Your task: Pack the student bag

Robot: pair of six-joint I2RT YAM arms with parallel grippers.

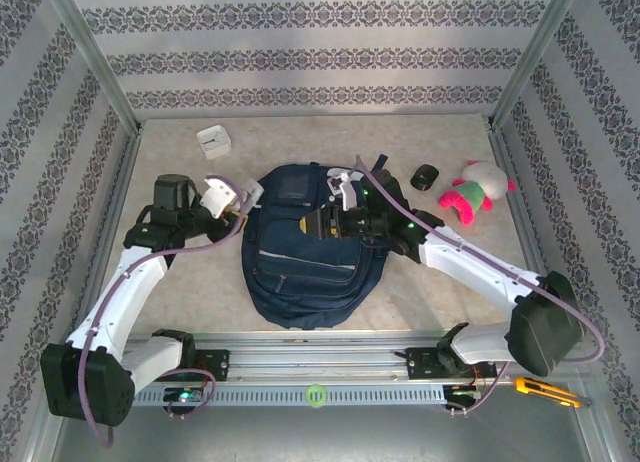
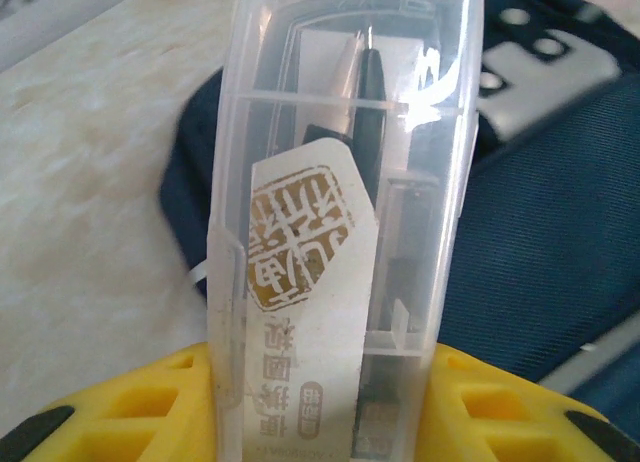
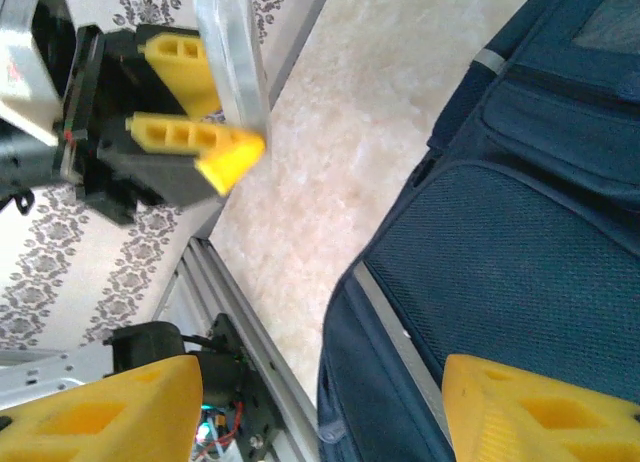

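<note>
**Overhead view, left to right.** Upper left of centre: a small white box (image 1: 213,140) stands on the table (image 1: 200,292), its face too small to read. Just below it, the left gripper (image 1: 238,196) is clamped on a clear plastic case (image 2: 340,212), beside the upper left edge of the bag. In the left wrist view the case stands upright between the yellow fingers (image 2: 130,407). A dark pen-like tool and a gold-printed label show inside, and the case's lower end is cut off by the frame.

Centre: the student bag (image 1: 295,262) lies flat on the table, its upper middle partly covered by the right gripper (image 1: 328,222). In the right wrist view this gripper's yellow fingers (image 3: 110,412) sit wide apart in the bottom corners with nothing between them, over the bag's edge.

Right of centre: a small black object (image 1: 424,177), too small to identify, and a pink, white and green plush toy (image 1: 478,190).

Lower right corner: a yellow cutter (image 1: 545,390).
</note>
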